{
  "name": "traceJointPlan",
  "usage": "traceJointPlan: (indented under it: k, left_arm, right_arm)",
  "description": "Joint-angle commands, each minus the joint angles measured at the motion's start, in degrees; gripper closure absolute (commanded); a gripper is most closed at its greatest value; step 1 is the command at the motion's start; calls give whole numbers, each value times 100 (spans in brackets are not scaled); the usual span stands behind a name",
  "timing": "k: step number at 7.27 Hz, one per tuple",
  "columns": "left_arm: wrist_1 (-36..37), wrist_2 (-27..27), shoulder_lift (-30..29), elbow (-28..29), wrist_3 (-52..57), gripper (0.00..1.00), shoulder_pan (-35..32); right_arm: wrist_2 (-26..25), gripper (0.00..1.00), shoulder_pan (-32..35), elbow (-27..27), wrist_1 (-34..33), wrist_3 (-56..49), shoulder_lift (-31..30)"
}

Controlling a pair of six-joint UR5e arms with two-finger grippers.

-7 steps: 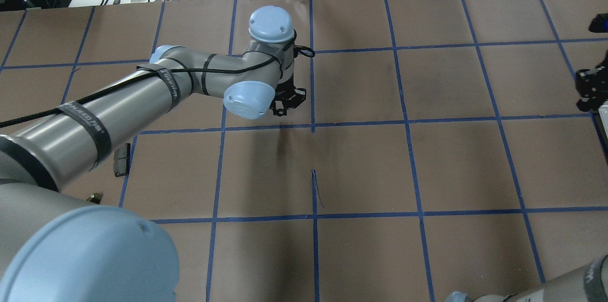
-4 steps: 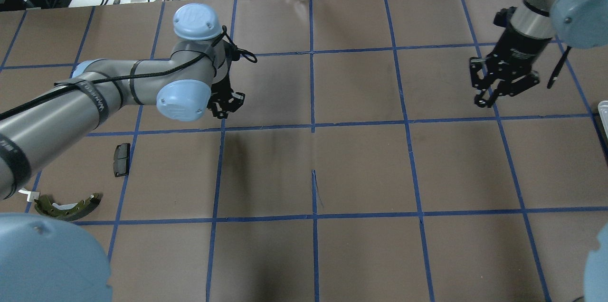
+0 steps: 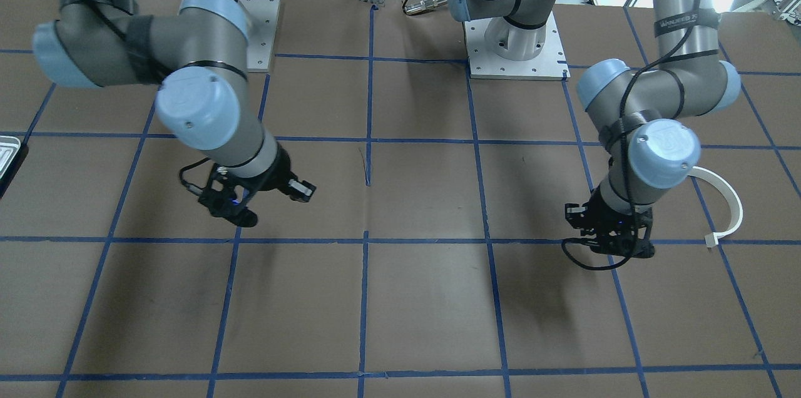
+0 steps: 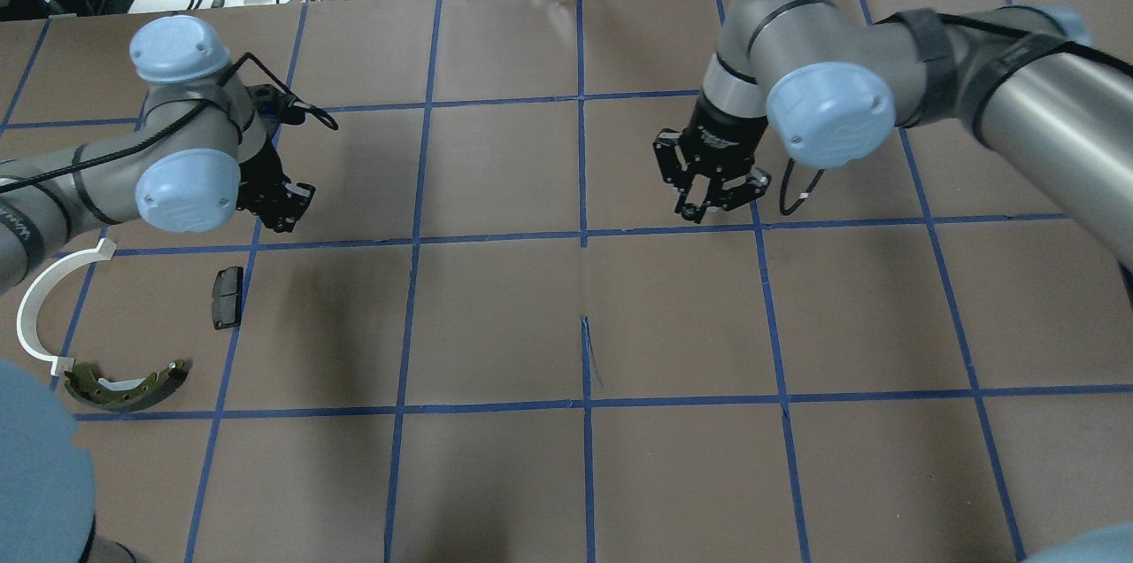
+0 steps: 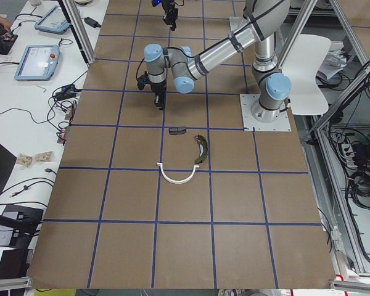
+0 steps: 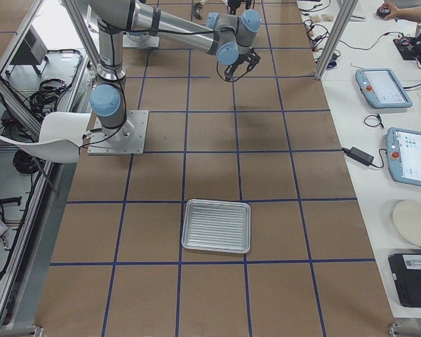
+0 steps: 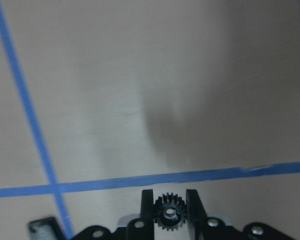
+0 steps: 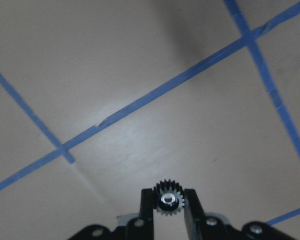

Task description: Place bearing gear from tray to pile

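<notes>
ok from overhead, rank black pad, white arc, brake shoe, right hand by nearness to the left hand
1. Black pad, just below the left hand.
2. White arc and brake shoe, lower left: too close to call.
3. Right hand, far right.

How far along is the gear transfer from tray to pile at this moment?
Done: the tray lies bare. In hand: the left gripper is shut on a black gear near the black pad; the right gripper is shut on a second gear mid-table. Left: setting the left gripper's gear down beside the pad and the right gripper's mid-table; no gear lies by the brake shoe or white arc yet.
</notes>
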Motion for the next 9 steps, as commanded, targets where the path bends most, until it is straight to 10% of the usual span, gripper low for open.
traceJointPlan:
  k: [1,3,4,5,8,9]
  left_arm:
    - [6,-137,31,-59,1276,100,1083]
    - [85,-270,-84,-59,2018,100,1893]
    - [42,-279,-84,-94,2020,100,1992]
    - [102,-279,-75,-311,2020,92,2071]
    - [243,-718,-58,-454,1933,3,2142]
    - [191,-701,47,-393,1924,0,2073]
  right_arm:
    - [217,76,947,117,-1487,1243,718]
    - [86,72,1056,99,-2021,1326,1153]
    - [-141,5,1056,91,-1961,1508,1101]
    - [-247,0,1012,3,-1882,1458,1048]
    - [-591,0,-248,-592,-247,-931,33]
    - [-609,0,-785,-934,667,-1977,-407]
